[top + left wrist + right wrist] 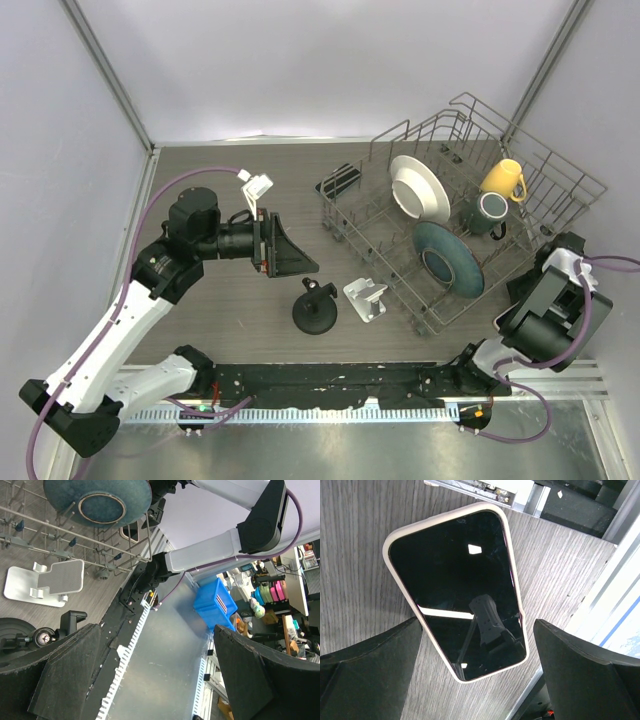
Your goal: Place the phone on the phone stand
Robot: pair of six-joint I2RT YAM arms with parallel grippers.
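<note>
The dish rack (450, 230) sits between the worktop's (230, 310) near right corner and the phone stand (365, 300), so a carried phone could clip its wires. The phone (457, 585) lies flat, screen up, at that corner under the spread right claw (477, 627). Being thin and flat, it may slip when pinched. The left claw (288, 252) is spread and empty. From above, the right arm (530, 330) hides the phone.

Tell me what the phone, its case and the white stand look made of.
Phone: glossy black glass front, mirroring lights. Case: pale matte rim, likely silicone or plastic. Stand: white, smooth matte, folded-sheet look; painted metal or plastic, unclear.
</note>
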